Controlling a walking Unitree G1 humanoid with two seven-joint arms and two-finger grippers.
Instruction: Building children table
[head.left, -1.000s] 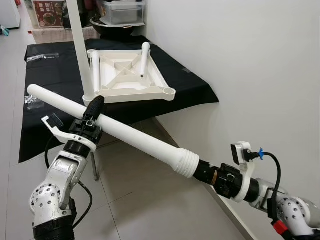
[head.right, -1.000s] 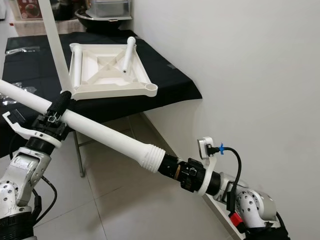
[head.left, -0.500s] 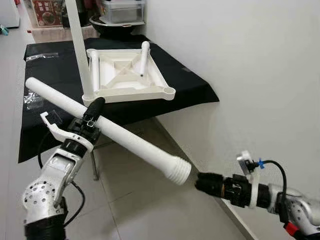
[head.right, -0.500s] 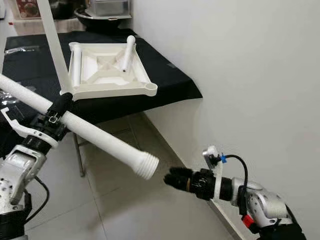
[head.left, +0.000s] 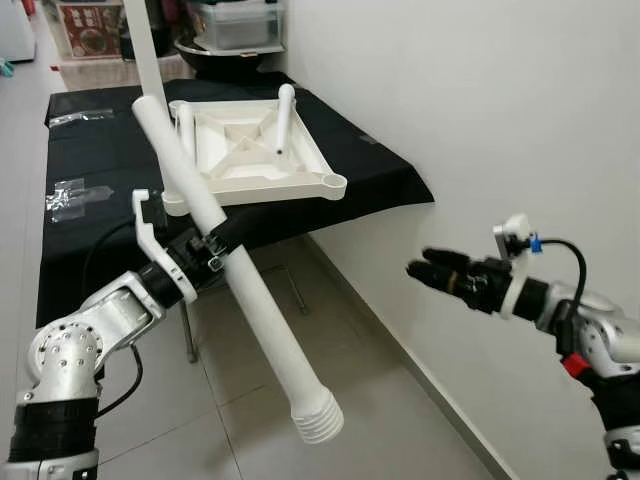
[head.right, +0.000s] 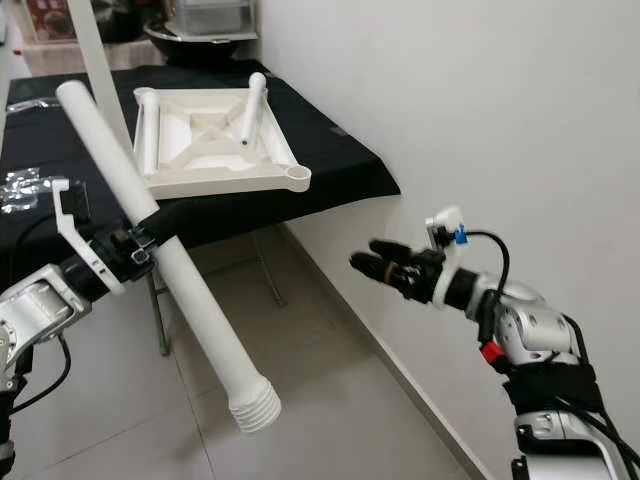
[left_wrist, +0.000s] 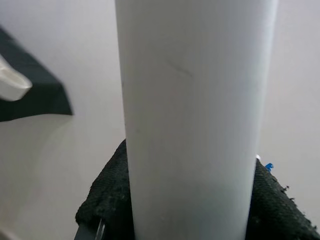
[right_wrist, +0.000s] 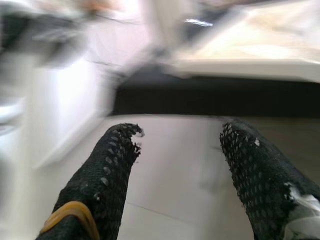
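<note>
- Your left end effector (head.left: 212, 256) sits at about 9 o'clock in the head view, clamped around the white table leg (head.left: 232, 274) near its middle. Gripping there lets one arm carry the long piece without it tipping out of the fingers.
- The leg slants from its plain end at 11 o'clock, in front of the worktop (head.left: 390, 175), down to its ribbed end (head.left: 318, 422) at 6 o'clock above the floor (head.left: 250, 400). The ribbed end is probably the part that plugs into a socket, so you will likely need to swing it round before fitting.
- The upturned white tabletop (head.left: 262, 155) lies at 12 o'clock on the black-covered worktop, underside up so its corner sockets face you. One long leg (head.left: 284, 118) already stands in it, and the near corner socket (head.left: 336, 183) at 1 o'clock looks empty.
- Small clear pieces of plastic (head.left: 60, 195) lie on the cloth at 10 o'clock, well apart from the tabletop; they are too small to tell what they are or whether they hold anything.
- Your right end effector (head.left: 432, 271) hovers at 3 o'clock near the wall (head.left: 480, 110), fingers (right_wrist: 100, 175) spread apart with nothing between them, well apart from the leg. It looks free to steady the leg when needed.
</note>
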